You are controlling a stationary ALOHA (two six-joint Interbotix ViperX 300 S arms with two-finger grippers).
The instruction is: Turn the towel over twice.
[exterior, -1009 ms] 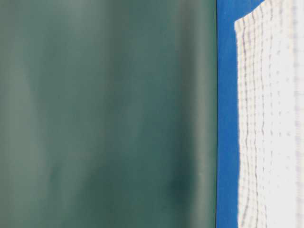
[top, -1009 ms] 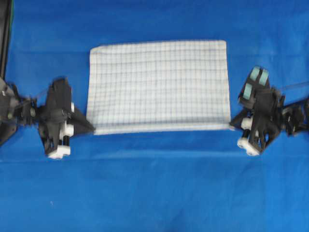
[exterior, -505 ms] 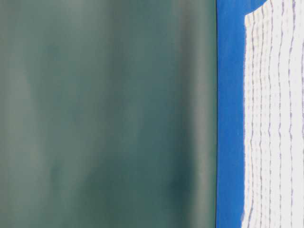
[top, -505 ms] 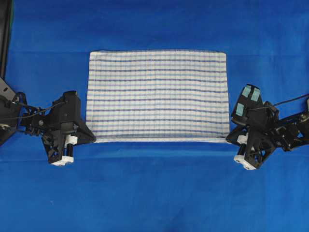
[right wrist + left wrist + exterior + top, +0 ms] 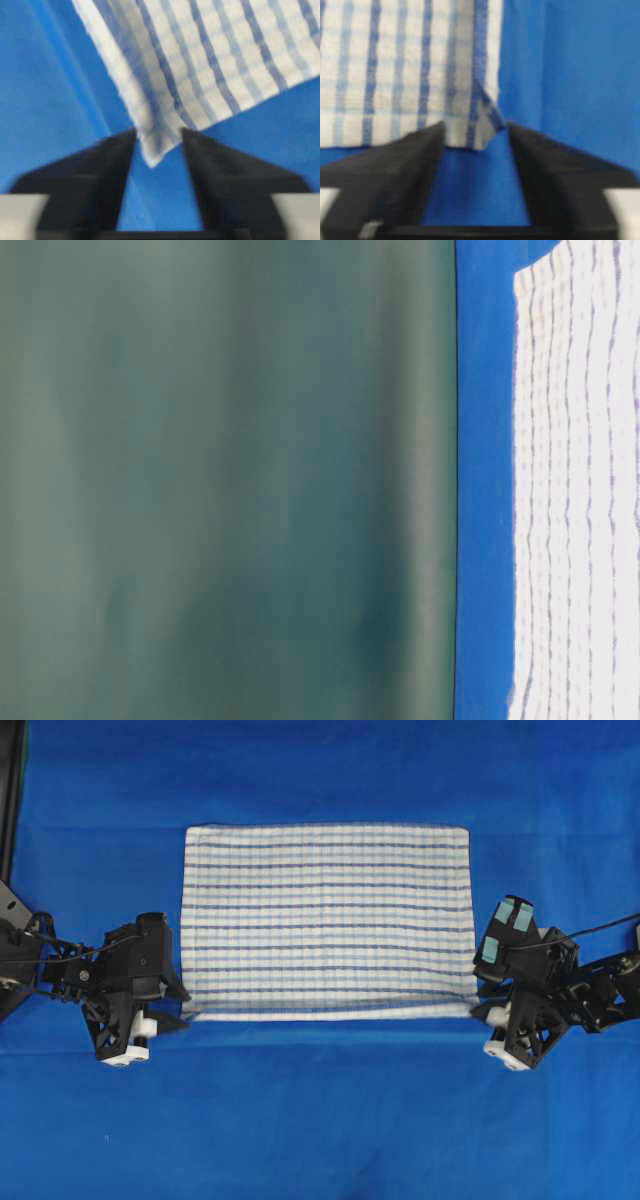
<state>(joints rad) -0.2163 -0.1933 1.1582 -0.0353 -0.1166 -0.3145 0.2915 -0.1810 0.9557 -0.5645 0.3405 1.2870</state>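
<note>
Both pairs of jaws have spread apart since the earlier frames, when we had them pinched on the towel's near corners; the towel (image 5: 327,920) itself has shifted slightly toward us.

Nearest to us, in the wrist views, each near corner of the towel sits between open jaws and is no longer clamped. Our left gripper (image 5: 475,137) stands open at the towel's near-left corner, which curls up slightly; our right gripper (image 5: 157,142) stands open at the near-right corner, whose tip pokes between the jaws.

We judge this to be the release after a flip. To do it well, we should draw both grippers straight back from the towel's near edge, keeping the jaws wide so no finger snags the hem and drags the curled corner.

Farther out, the towel lies flat on the blue surface (image 5: 320,1120), midway between the two grippers. Its long axis runs from one gripper to the other, its dark stripes follow that axis, and its far edge lies square and smooth.
</note>
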